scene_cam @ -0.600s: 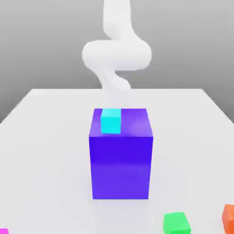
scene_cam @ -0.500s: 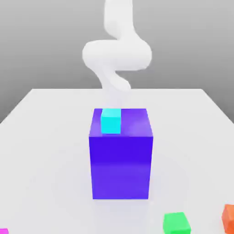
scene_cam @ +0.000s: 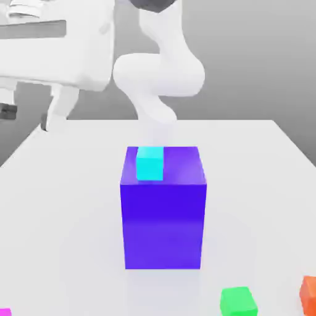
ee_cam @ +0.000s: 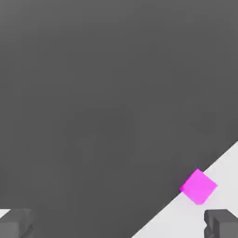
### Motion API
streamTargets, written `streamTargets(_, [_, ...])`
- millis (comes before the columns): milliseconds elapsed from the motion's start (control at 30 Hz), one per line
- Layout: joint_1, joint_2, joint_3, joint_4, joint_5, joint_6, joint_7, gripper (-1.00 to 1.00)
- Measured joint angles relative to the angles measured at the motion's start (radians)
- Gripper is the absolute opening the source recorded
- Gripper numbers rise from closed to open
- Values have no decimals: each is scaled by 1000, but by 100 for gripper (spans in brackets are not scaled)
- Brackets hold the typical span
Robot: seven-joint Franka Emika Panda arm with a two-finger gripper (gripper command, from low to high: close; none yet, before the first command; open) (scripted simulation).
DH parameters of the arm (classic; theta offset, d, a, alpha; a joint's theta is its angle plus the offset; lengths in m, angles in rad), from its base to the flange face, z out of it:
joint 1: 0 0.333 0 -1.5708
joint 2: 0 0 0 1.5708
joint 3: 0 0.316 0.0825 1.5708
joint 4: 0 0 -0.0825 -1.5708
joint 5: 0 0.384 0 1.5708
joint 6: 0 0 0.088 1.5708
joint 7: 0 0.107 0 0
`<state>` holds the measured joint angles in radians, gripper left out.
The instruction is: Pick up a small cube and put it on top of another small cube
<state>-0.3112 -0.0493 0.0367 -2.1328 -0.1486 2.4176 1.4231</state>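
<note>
Jaws spread wide, empty; the small cube (ee_cam: pixel 198 186) lies apparently ahead, nearer one finger (ee_cam: pixel 222 222).

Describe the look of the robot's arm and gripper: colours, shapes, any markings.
The arm is smooth, glossy white with rounded, bulbous links and a dark grey joint band near the top. The gripper has a boxy white body and blocky dark grey fingertips. No cables or markings are visible.

white arm (scene_cam: pixel 159 74) bent high, hand (scene_cam: pixel 58 46) at the exterior view's upper left, fingers (ee_cam: pixel 224 222) spread wide, holding nothing
</note>
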Motion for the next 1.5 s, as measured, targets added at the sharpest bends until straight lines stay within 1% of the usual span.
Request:
streamTargets(233, [-56,248,-36,55,29,46,157,0])
streamTargets(500, [-122,524,-69,116,151,101,279,0])
streamTargets(633, [-140,668,-66,150,181,185,293,0])
streamTargets(667, [-142,697,-64,157,180,206,295,-100])
streamTargets(867, [-143,712,-63,161,183,219,293,-100])
streamTargets(1033, [-127,582,-65,124,181,125,301,-100])
streamTargets(1300, [90,421,54,-39,147,128,458,-100])
streamTargets(1500, [260,308,159,-171,87,145,610,-100])
